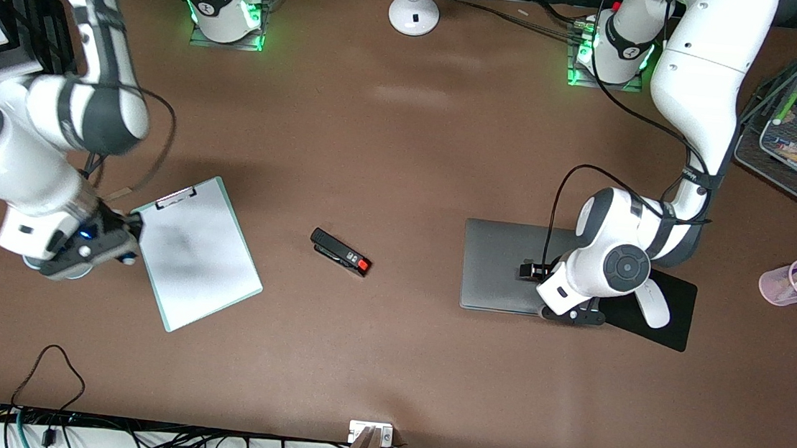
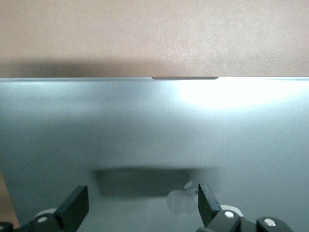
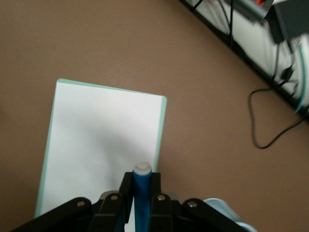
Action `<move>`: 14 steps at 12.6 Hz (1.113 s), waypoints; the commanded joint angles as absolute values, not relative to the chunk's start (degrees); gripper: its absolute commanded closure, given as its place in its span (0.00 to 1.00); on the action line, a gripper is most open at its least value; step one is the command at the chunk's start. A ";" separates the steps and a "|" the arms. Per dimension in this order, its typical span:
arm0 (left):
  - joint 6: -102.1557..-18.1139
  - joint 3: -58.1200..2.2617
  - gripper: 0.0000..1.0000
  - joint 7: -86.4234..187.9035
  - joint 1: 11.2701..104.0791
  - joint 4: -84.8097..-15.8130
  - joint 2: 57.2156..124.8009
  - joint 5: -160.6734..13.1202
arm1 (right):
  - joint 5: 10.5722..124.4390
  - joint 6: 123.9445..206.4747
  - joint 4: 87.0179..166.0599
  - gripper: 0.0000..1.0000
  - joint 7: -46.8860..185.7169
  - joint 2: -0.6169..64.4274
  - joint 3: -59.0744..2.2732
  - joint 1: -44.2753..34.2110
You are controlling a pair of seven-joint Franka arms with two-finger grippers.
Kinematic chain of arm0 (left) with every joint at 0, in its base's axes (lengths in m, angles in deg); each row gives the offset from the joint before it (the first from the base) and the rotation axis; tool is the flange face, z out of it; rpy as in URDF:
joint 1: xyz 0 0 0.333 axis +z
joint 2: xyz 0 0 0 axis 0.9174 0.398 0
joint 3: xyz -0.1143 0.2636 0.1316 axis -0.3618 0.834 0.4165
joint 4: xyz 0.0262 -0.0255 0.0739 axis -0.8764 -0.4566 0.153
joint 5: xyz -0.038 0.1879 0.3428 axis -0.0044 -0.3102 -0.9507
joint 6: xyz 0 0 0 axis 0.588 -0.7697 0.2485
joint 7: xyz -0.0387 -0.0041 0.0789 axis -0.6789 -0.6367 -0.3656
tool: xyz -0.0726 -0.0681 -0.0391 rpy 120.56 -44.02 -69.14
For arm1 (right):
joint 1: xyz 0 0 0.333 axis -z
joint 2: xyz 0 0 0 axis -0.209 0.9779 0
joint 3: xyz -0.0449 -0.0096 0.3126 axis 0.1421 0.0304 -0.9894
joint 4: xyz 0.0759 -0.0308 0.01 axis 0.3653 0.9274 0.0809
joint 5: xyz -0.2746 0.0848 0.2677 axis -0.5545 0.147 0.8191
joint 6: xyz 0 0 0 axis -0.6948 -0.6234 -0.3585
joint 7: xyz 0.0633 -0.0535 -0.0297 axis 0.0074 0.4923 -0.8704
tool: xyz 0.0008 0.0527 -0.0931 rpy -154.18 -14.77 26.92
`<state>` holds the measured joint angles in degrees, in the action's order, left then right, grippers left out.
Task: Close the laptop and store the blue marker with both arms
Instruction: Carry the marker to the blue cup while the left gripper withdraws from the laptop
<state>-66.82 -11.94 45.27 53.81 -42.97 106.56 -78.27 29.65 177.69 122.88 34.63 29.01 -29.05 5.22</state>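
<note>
The silver-grey laptop (image 1: 496, 261) lies on the table with its lid down flat; the lid and its pale apple logo fill the left wrist view (image 2: 145, 125). My left gripper (image 1: 530, 270) is open and empty just above the lid's middle (image 2: 142, 200). My right gripper (image 1: 128, 244) is shut on the blue marker (image 3: 142, 193), whose white end sticks out past the fingertips. It hangs over the edge of a white clipboard (image 1: 197, 253) toward the right arm's end of the table.
A black stapler (image 1: 340, 251) lies mid-table. A black mouse pad (image 1: 671, 320) with a white mouse (image 1: 653, 304) sits beside the laptop. A pink pen cup (image 1: 794, 282) and a mesh tray of markers (image 1: 773, 152) stand at the left arm's end. A pale blue round thing (image 3: 227, 212) lies under my right hand.
</note>
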 commanded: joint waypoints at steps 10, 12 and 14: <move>-65.32 -11.10 0.00 48.30 58.53 -39.19 98.98 -78.29 | 56.56 178.54 122.79 0.98 -32.80 27.95 -29.37 19.09; -64.44 -11.10 0.00 52.42 60.91 -39.28 95.29 -78.29 | 59.13 173.80 122.62 0.98 -42.67 29.35 -29.37 22.42; -59.19 -11.10 0.00 53.06 63.46 -38.23 91.25 -78.29 | 59.84 171.24 122.53 0.98 -48.48 30.84 -29.54 25.32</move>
